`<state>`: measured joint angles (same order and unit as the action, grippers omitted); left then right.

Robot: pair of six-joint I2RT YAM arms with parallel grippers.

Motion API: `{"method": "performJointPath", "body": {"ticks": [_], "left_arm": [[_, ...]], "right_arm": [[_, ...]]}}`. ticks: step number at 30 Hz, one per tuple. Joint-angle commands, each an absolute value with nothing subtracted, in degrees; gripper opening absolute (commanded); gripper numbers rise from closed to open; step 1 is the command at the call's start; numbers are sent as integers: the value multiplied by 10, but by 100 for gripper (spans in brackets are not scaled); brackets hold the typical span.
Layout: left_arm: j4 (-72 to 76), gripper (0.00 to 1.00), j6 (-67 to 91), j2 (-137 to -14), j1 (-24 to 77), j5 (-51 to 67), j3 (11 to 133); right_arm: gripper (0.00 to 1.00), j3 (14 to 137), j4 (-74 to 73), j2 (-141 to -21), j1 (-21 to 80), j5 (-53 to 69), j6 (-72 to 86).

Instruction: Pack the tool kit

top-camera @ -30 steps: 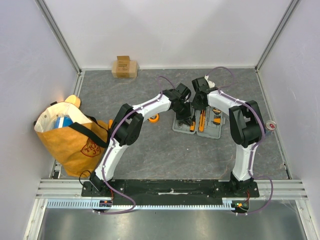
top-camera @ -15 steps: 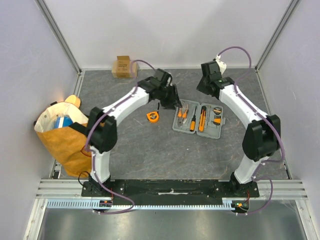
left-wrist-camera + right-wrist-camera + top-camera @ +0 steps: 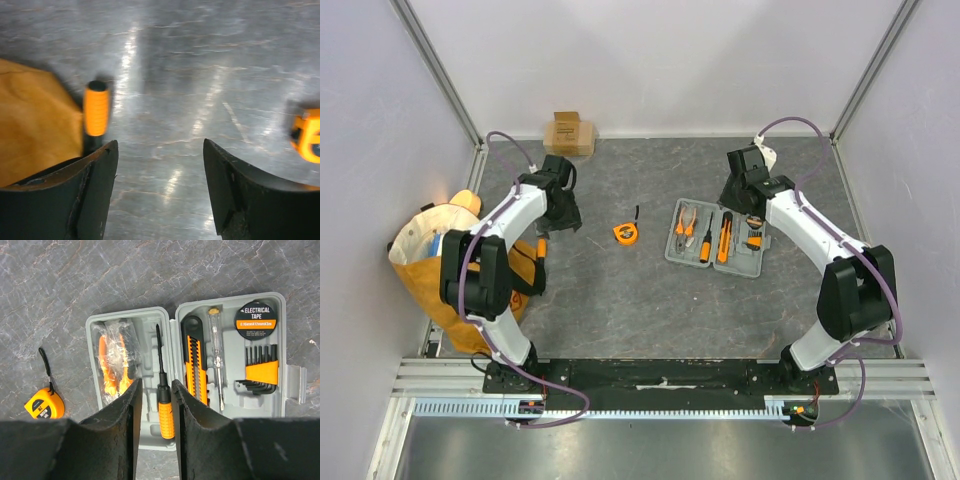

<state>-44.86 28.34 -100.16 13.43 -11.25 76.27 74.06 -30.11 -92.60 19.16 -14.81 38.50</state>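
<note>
Case point(image 3: 260, 407) lies open — pliers point(image 3: 112, 365), screwdriver point(image 3: 165, 412), cutter point(image 3: 192, 357) inside; tape measure point(image 3: 44, 406) outside.

We see a robotics lab test cell, not a home or shop. Plain white panel walls point(image 3: 650, 60) held by bare aluminium posts point(image 3: 435, 65) box in a grey, stone-patterned table point(image 3: 620, 300). A white-and-black left arm point(image 3: 510, 215) and right arm point(image 3: 800, 225) are bolted to a black base plate point(image 3: 660, 375) beside a slotted aluminium rail point(image 3: 620, 408), with purple cables point(image 3: 790, 122) looped along them. A few props sit out: a tool kit point(image 3: 260, 407), a cardboard box point(image 3: 569, 133), a yellow-orange bag point(image 3: 450, 290).
</note>
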Motion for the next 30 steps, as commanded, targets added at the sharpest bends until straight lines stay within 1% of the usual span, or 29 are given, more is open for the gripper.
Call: {"method": "performJointPath", "body": {"ticks": [1,7,15,18,21,26,27,28,30], "left_arm": [[-461,76,201,-973,98,-183,749],[-447,77,159,-1003,67,-143,742],[-453,77,164,-1053,47,-169,728],[-453,76,164,-1064,47,-154,725],[-451,72,160,-1077,47,-132,724],[-446,56,156,-1080,46,-57,727],[-445,54,159,-1079,47,-43,727],[-445,49,162,-1079,46,-29,728],[-445,46,169,-1079,47,-12,729]], "right_arm": [[37,743,-289,-904,188,-146,371],[37,743,-290,-907,182,-142,363],[37,729,-291,-889,179,-149,367],[37,727,-290,-885,178,-149,370],[37,729,-290,-885,178,-149,373],[36,733,-290,-888,178,-149,378],[36,733,-289,-889,178,-149,379],[36,732,-290,-889,178,-149,380],[36,732,-290,-889,178,-149,381]]}}
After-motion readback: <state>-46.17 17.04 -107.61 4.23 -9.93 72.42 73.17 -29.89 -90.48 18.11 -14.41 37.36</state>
